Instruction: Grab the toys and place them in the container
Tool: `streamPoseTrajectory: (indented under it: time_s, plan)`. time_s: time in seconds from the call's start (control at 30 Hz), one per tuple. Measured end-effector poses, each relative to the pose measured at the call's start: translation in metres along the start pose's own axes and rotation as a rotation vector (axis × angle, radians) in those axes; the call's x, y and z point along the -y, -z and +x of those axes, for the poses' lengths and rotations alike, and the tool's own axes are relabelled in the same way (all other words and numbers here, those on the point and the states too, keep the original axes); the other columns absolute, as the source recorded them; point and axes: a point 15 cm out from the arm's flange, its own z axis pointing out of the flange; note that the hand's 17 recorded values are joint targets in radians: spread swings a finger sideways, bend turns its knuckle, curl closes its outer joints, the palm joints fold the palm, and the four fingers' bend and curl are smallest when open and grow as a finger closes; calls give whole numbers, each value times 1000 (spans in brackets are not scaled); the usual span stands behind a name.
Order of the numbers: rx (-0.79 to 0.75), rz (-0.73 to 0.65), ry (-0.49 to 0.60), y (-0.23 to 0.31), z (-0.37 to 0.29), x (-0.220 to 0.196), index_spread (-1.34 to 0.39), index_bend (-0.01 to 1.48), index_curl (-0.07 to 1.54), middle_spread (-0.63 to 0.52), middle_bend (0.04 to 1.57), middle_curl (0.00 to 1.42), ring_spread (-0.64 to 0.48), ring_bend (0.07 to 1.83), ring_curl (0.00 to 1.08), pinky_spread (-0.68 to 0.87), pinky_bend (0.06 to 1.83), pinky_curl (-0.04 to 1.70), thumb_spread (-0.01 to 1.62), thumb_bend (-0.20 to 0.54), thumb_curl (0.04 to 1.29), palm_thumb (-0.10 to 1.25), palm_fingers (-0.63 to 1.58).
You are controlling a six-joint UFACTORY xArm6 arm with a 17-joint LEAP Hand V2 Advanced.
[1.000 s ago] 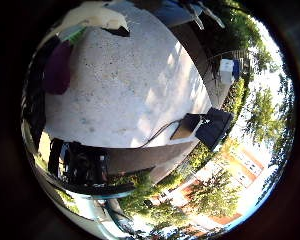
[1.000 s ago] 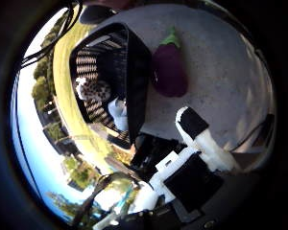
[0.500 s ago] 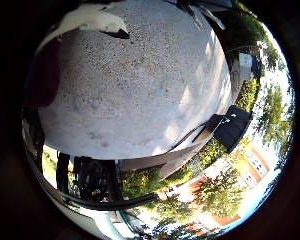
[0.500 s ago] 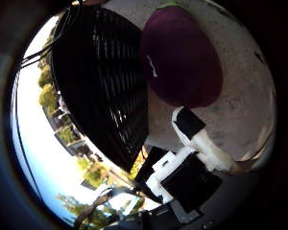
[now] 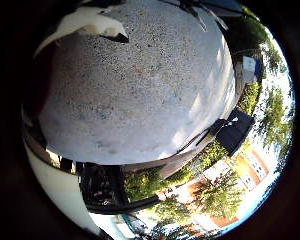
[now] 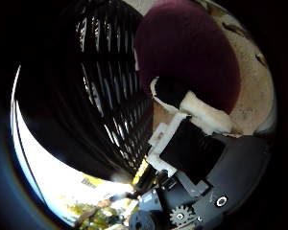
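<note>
Thumb-side palm view is basically filled by the purple eggplant toy [image 6: 192,57], so the robot hand [image 6: 197,143] is right down on it. One white fingertip [image 6: 201,112] sits against the toy's lower side, touching it as far as I can see. Whether the rest of the fingers are wrapped around it or just resting there, I honestly can't tell from these two shots.

Just beside the eggplant toy is the black slatted container [image 6: 110,96], its wall standing right up next to the toy with hardly any gap between them. That side is tight. The toy itself lies on the speckled grey worktop [image 5: 140,95], outside the container.

On the other side of the eggplant toy, the little-finger-side view shows a wide bare stretch of worktop, sunlit in patches, so plenty of open room there. Another white finger [image 5: 85,25] reaches in over that stretch. The worktop's far edge curves round, and beyond it there's a dark box-like thing [image 5: 235,132], then trees [image 5: 210,195] and a reddish building [image 5: 250,165], all well away from the toy.
</note>
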Motion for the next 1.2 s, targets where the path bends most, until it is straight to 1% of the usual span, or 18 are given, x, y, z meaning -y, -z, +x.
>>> streamPoseTrajectory:
  time_s: [0.03, 0.1, 0.2, 0.23, 0.27, 0.33, 0.37, 0.4, 0.57, 0.77, 0.97, 1.1, 1.2]
  plan:
    - [-3, 0, 6, 0, -3, 0, -210, 198, 205, -73, 641, 564, 162, 980, 472, 436, 945, 360, 1097, -27, 332, 609, 1133]
    - [-8, -4, 14, 0, -8, 1, -263, 240, 227, -86, 729, 618, 126, 1062, 521, 419, 1008, 401, 1096, -20, 343, 629, 1211]
    - [-12, -21, 26, -1, -15, -2, -366, 360, 262, -116, 888, 715, 64, 1176, 590, 385, 1106, 470, 1086, -7, 380, 699, 1167]
    - [-11, -34, 29, -2, -17, -5, -416, 421, 281, -129, 944, 757, 36, 1218, 619, 363, 1174, 508, 1079, 1, 403, 748, 1147]
    - [-9, -50, 30, -4, -18, -9, -433, 443, 288, -132, 961, 769, 28, 1227, 626, 355, 1192, 518, 1076, 1, 411, 763, 1138]
    - [-3, -86, 32, -9, -21, -15, -505, 537, 326, -147, 1029, 826, -9, 1274, 665, 320, 1288, 574, 1061, 28, 463, 875, 1097]
    - [-1, -99, 32, -9, -22, -16, -518, 553, 335, -150, 1039, 836, -15, 1281, 671, 315, 1304, 584, 1056, 33, 474, 895, 1085]
    - [2, -121, 31, -11, -23, -20, -543, 586, 351, -154, 1061, 856, -26, 1299, 684, 304, 1327, 603, 1060, 52, 499, 944, 1068]
    - [6, -158, 25, -14, -25, -27, -649, 701, 445, -168, 1141, 926, -63, 1358, 737, 257, 1424, 688, 1070, 55, 585, 1018, 984]
    - [37, -191, 10, -8, -16, -41, -733, 745, 555, -172, 1208, 969, -78, 1424, 769, 211, 1494, 749, 1083, 35, 661, 1033, 928]
    - [117, -182, 7, 17, -4, -55, -794, 722, 676, -157, 1253, 986, -79, 1484, 780, 191, 1543, 786, 1108, 24, 729, 1053, 892]
    - [174, -177, 29, 46, 1, -72, -835, 694, 763, -150, 1284, 989, -78, 1512, 782, 182, 1561, 803, 1121, 10, 764, 1049, 864]
    - [185, -151, 38, 74, 6, -81, -864, 665, 842, -145, 1306, 989, -78, 1533, 780, 173, 1574, 815, 1132, 0, 791, 1048, 845]
